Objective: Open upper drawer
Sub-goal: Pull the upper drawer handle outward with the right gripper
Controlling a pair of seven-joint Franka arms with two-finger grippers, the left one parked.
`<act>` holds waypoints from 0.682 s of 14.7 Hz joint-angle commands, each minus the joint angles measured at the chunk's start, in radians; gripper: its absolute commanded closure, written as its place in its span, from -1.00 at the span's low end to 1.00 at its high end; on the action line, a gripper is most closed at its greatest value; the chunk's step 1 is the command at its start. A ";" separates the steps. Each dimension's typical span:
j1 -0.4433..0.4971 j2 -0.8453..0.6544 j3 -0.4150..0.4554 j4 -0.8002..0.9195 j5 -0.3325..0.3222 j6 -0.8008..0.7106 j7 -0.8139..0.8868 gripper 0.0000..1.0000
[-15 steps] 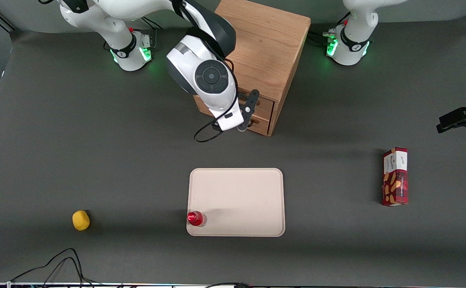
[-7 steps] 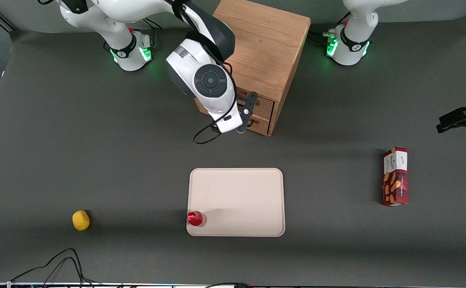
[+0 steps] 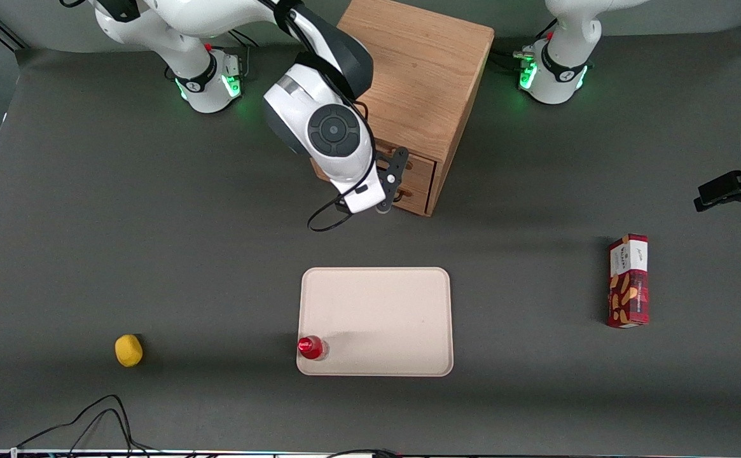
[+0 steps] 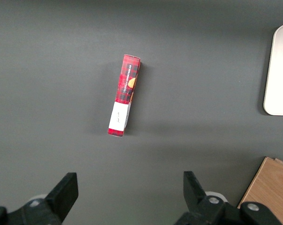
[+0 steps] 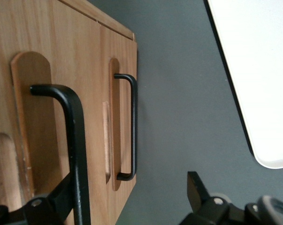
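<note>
Front view: jaws [image 3: 388, 184] sit right at the drawer fronts of the oak cabinet [image 3: 418, 76], fingers spread apart, one dark finger [image 3: 397, 166] laid across the upper drawer [image 3: 416, 166]. Lower drawer [image 3: 411, 197] just beneath. Both drawers look flush with the cabinet face, upper one not pulled out. Nearer the camera than the jaws: beige tray [image 3: 376, 321] on the desk [image 3: 154, 254], red-capped bottle [image 3: 310, 347] at its near corner. Yellow fruit [image 3: 128, 350] well apart from the jaws, toward the working arm's end. Red snack box [image 3: 628, 280] toward the parked arm's end.

Left wrist view: the snack box [image 4: 125, 95] lies flat on the desk, an edge of the tray [image 4: 278, 75] and a cabinet corner [image 4: 269, 194] visible.

Right wrist view: jaws [image 5: 132, 201] apart, nothing clamped. Upper drawer's black wire handle [image 5: 75, 140] runs just beside one finger [image 5: 57, 204]; contact with it cannot be told. Lower drawer's handle [image 5: 131, 126] lies between the two fingers, farther from the camera. Tray edge [image 5: 254, 70] past the other finger [image 5: 202, 192].
</note>
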 commanded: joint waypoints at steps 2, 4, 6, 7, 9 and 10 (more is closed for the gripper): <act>-0.005 0.008 -0.039 0.005 -0.015 0.018 -0.064 -1.00; -0.005 0.011 -0.058 0.024 -0.014 0.018 -0.068 -1.00; -0.005 0.017 -0.067 0.025 -0.014 0.045 -0.067 -1.00; -0.005 0.019 -0.073 0.025 -0.012 0.056 -0.067 -1.00; -0.005 0.024 -0.081 0.025 -0.011 0.088 -0.068 -1.00; -0.005 0.024 -0.087 0.025 -0.011 0.093 -0.068 -1.00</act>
